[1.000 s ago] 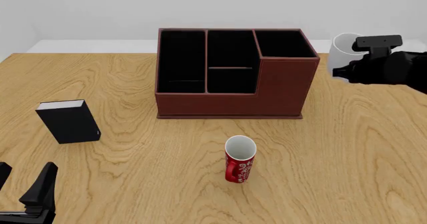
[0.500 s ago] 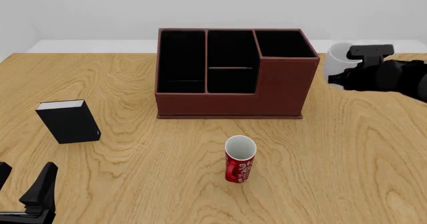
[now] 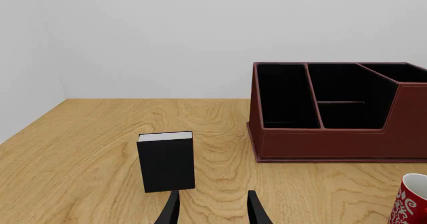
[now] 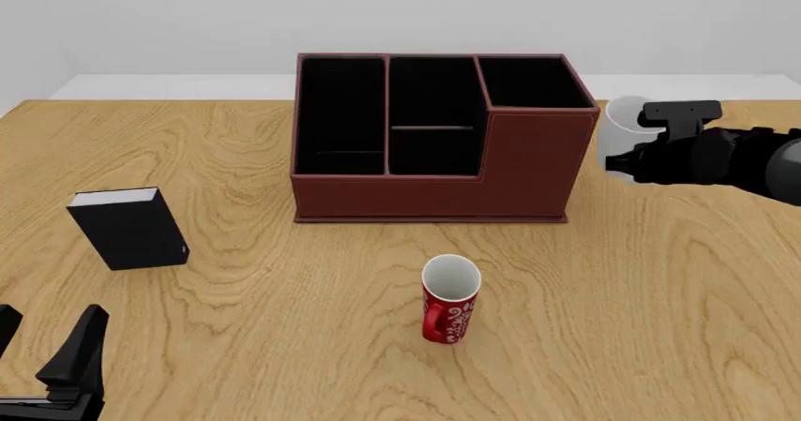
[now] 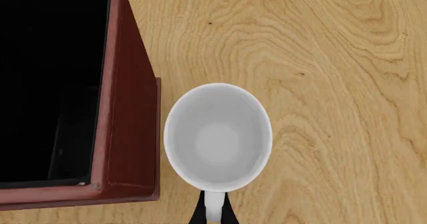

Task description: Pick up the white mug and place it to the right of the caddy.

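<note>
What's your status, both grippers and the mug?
Right gripper pinching white mug by its handle, beside caddy. Left gripper open, idle. Nothing blocking.

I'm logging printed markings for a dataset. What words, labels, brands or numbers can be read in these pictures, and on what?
None can be read.
Red mug: a white swirling pattern, no legible letters.
White mug, caddy and black book: plain, no text.
</note>
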Robot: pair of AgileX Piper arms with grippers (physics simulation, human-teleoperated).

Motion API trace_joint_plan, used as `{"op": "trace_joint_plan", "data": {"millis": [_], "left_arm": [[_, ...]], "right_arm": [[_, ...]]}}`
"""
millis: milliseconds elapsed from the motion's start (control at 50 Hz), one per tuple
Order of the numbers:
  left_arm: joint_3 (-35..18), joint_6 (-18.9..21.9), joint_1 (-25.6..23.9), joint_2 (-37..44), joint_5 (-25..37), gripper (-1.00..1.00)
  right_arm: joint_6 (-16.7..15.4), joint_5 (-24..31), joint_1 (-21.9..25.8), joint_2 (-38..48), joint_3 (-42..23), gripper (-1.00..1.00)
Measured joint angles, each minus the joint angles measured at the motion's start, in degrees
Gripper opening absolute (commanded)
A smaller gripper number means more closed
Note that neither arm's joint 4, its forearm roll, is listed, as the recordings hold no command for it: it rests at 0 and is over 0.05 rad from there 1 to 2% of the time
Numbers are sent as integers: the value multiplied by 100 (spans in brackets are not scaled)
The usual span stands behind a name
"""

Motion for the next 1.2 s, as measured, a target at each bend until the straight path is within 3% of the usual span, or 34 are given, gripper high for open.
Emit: {"op": "trace_joint_plan", "data": {"millis": [1200], "left_arm": [[0,0,0,0,0,100]], "right_arm": [[4,-376,108,453,293,-100]]}}
